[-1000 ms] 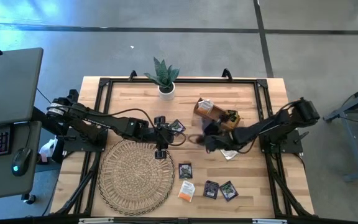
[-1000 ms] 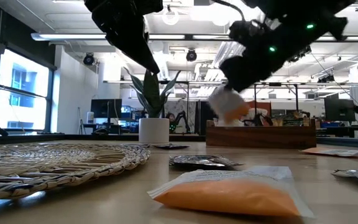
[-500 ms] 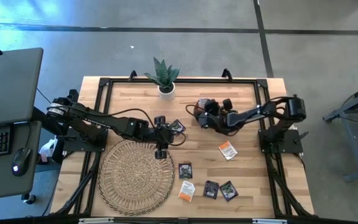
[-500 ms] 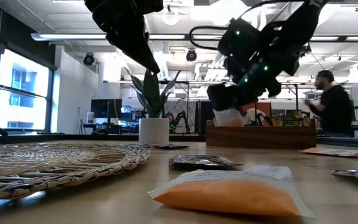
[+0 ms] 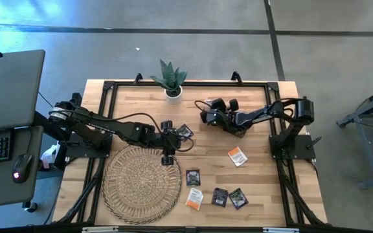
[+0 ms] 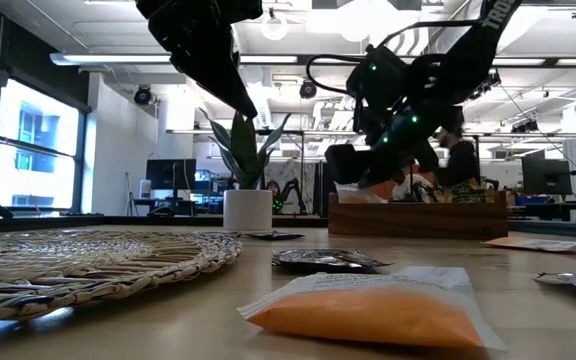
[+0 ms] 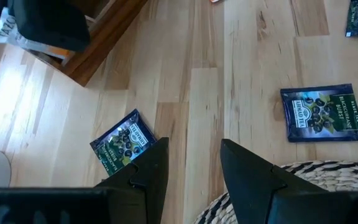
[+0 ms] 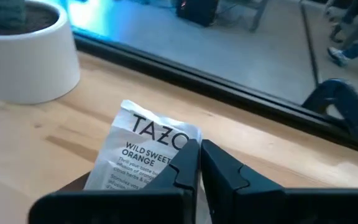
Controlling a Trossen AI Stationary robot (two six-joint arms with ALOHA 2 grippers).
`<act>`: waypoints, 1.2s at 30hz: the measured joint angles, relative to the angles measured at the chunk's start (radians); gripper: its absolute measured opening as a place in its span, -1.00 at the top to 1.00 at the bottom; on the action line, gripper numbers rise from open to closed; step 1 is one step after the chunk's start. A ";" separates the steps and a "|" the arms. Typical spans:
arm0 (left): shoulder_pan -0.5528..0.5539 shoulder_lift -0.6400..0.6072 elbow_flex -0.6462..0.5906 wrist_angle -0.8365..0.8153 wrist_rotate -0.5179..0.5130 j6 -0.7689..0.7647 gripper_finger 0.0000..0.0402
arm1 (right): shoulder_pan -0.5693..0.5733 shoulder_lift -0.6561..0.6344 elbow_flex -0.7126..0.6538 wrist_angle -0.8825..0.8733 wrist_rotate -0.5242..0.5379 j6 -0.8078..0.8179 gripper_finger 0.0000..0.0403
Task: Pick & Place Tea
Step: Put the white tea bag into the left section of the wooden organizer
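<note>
Right gripper is seen clamped on an orange tea sachet above the wooden tray; left gripper is held apart.

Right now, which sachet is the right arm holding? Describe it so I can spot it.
Find the wooden tray behind the table's middle. Over its left end the right gripper has its jaws pinched on a white sachet, the only one off the table, printed TAZO Wild Sweet Orange.
</note>
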 joint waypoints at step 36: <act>0.000 0.000 0.000 -0.019 0.002 -0.048 0.29 | 0.604 -0.466 0.003 -0.292 -0.311 -0.144 0.47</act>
